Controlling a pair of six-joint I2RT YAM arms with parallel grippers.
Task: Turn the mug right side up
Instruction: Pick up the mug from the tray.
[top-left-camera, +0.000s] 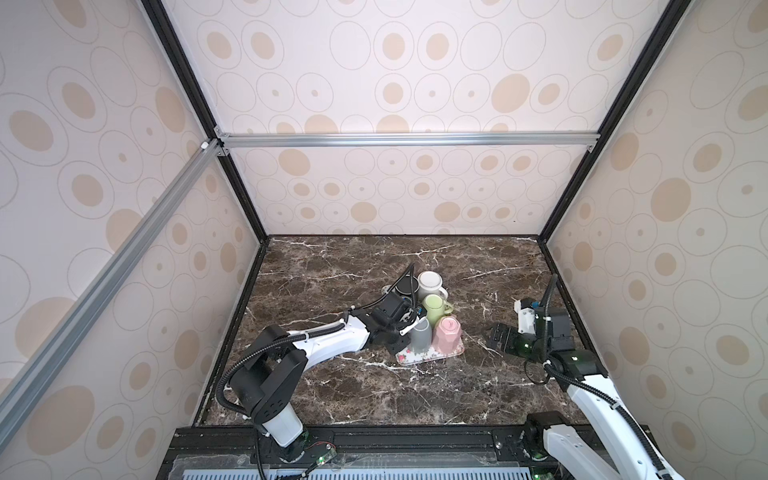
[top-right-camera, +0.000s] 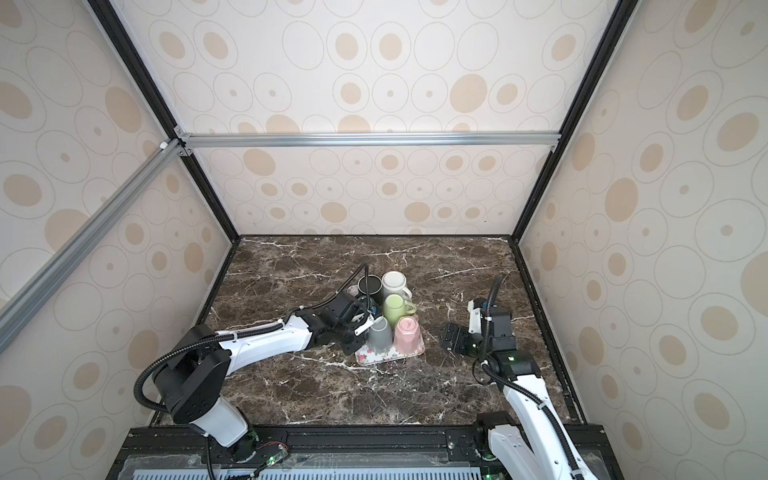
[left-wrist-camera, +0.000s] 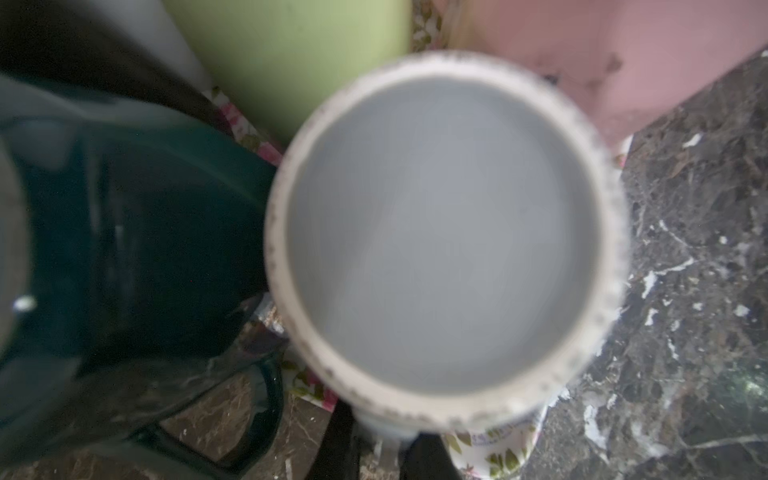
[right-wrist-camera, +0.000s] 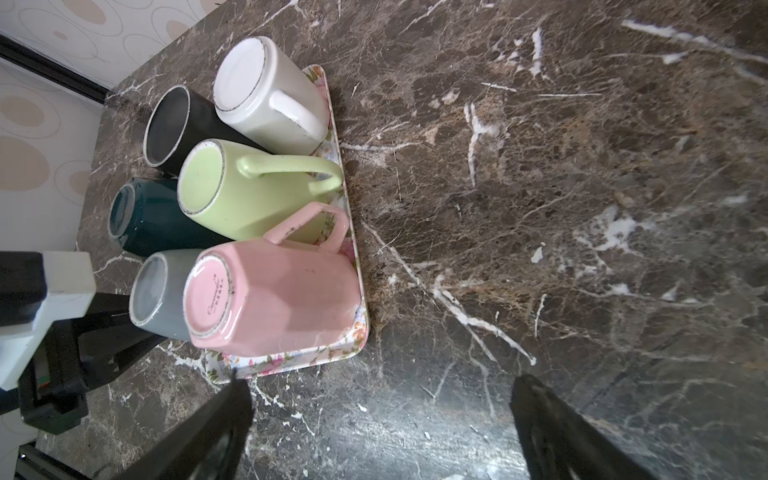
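We take the grey mug (top-left-camera: 420, 337) as ours. It stands bottom up at the near corner of the floral tray (top-left-camera: 409, 357), just beside the pink mug (top-left-camera: 446, 337). We judge it to be glazed ceramic: stiff, fairly heavy, slick and easily chipped, with a rough, speckled foot ring. The handle looks like our best hold. The left end effector (left-wrist-camera: 384, 451) appears nipped onto that pale handle, fingers nearly together. The right end effector (right-wrist-camera: 382, 432) hangs wide open and empty over the marbled bench (top-left-camera: 374, 395), apart from the tray.
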